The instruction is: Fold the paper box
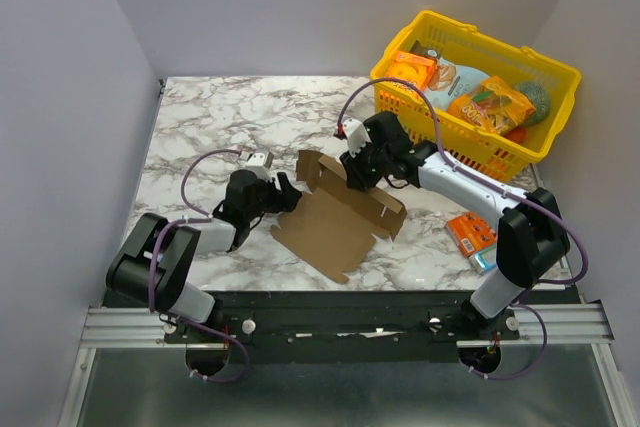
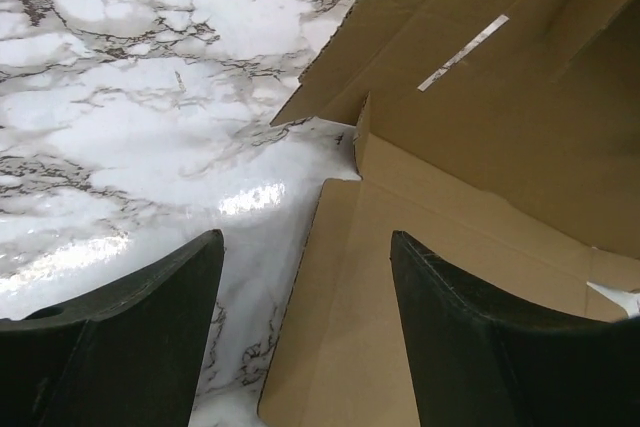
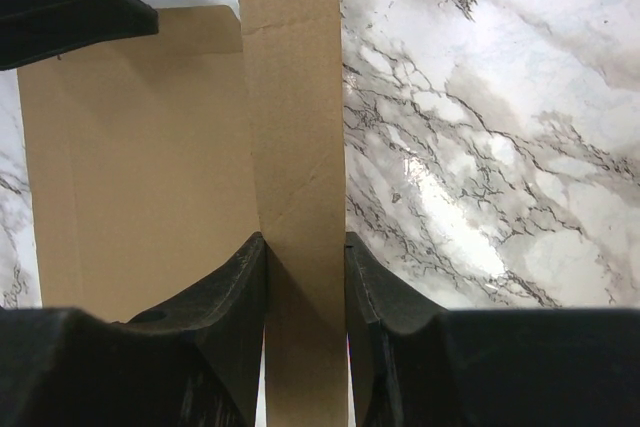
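Note:
The paper box (image 1: pixel 335 222) is a plain brown cardboard blank lying mostly flat on the marble table (image 1: pixel 200 127), with its far flaps raised. My right gripper (image 1: pixel 355 175) comes from the right and is shut on a narrow upright flap at the blank's far edge. In the right wrist view that flap (image 3: pixel 295 97) runs straight between the pinching fingers (image 3: pixel 230 317). My left gripper (image 1: pixel 286 193) hovers at the blank's left edge. Its jaws (image 2: pixel 305 239) are open, with the cardboard edge (image 2: pixel 340 327) below and nothing between them.
A yellow basket (image 1: pixel 480 97) full of snack packs stands at the back right. A small orange printed box (image 1: pixel 470 232) lies on the table by the right arm. Grey walls close in the left, back and right sides.

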